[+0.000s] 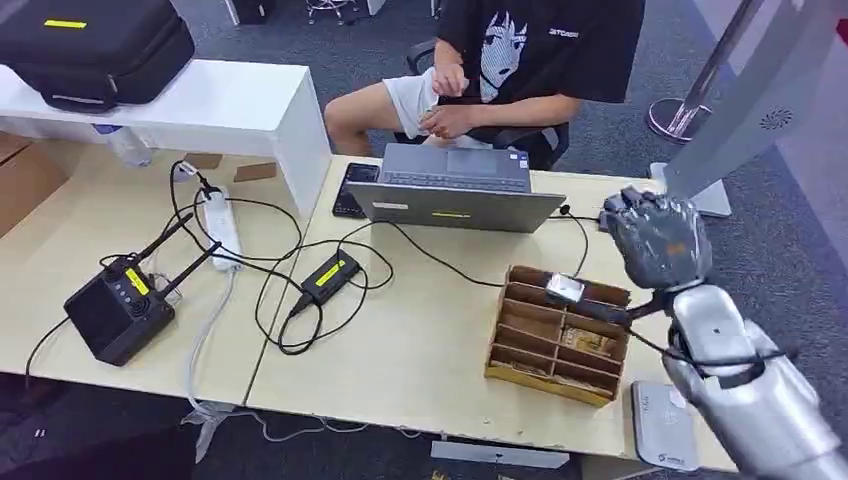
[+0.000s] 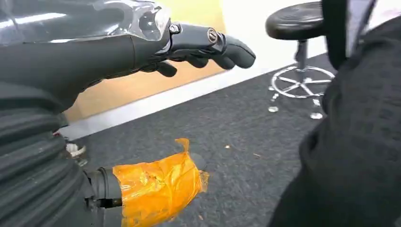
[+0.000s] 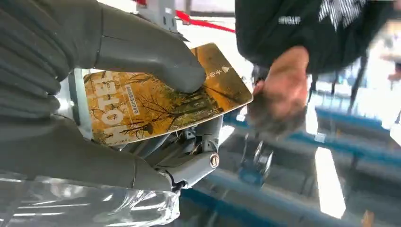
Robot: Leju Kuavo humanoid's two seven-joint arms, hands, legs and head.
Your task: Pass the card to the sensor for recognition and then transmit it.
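Note:
My right hand [image 1: 655,240] is raised above the table's right side, past the cardboard box. It holds an orange-brown hotel card [image 3: 161,101], with the grey thumb [image 3: 142,54] pressing the card against the fingers beneath it. The white card reader [image 1: 665,425] lies flat at the table's front right corner, below and nearer than that hand. My left hand [image 2: 189,45] hangs over grey carpet with nothing in it; its fingers are loosely bent and stand apart from the thumb, which is wrapped in orange tape [image 2: 156,187].
A divided cardboard box [image 1: 555,335] holding cards stands left of my right arm. Behind it are a grey laptop [image 1: 455,190], a phone [image 1: 352,188] and a seated person [image 1: 500,70]. Cables, a power strip [image 1: 220,225] and a black antenna device [image 1: 120,305] lie on the left. A silver stand [image 1: 745,110] rises at the far right.

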